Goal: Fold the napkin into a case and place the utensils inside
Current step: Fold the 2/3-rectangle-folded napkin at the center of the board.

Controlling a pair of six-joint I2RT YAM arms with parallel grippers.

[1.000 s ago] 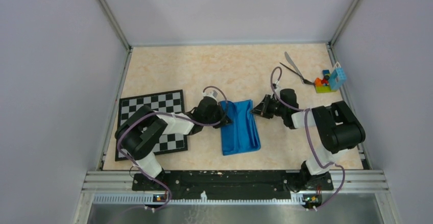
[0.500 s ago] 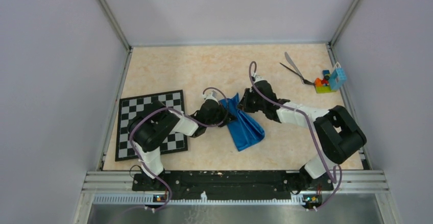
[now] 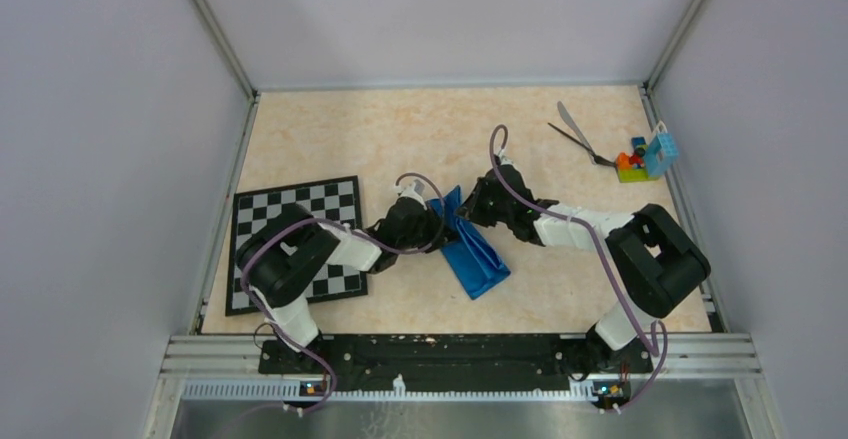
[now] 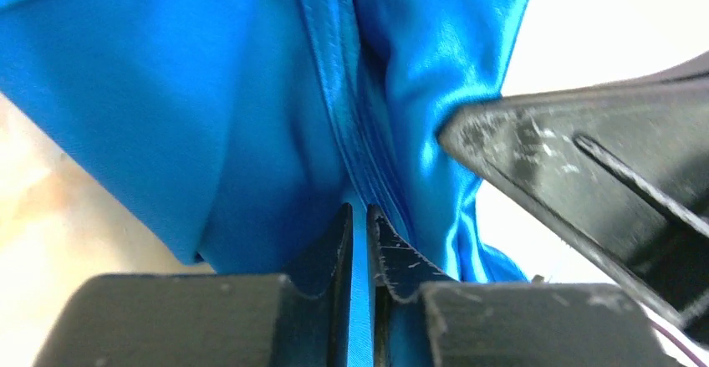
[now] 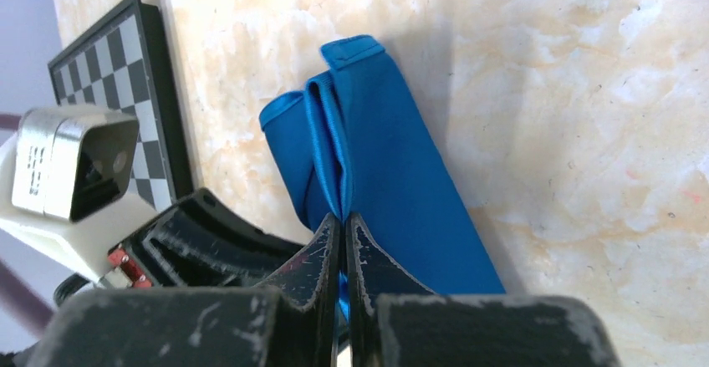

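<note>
The blue napkin [image 3: 474, 252] lies folded into a narrow strip, slanting from upper left to lower right at the table's middle. My left gripper [image 3: 437, 225] is just opening at its upper left edge; the cloth [image 4: 276, 116] shows behind the slightly parted jaws [image 4: 358, 225]. My right gripper [image 3: 470, 209] is shut on the same upper end from the right, with the blue folds [image 5: 376, 150] clamped at its tips [image 5: 344, 221]. The silver-grey knife [image 3: 570, 122] and the thin black utensil [image 3: 580, 143] lie far right at the back, away from both grippers.
A chessboard [image 3: 296, 244] lies left of the napkin, partly under my left arm. Small colourful toy blocks [image 3: 642, 157] sit by the right wall next to the utensils. Walls close in the table on three sides.
The right gripper has come left and taken hold of the napkin's upper end. The napkin has turned from nearly upright to slanted, and its lower end has swung right.
</note>
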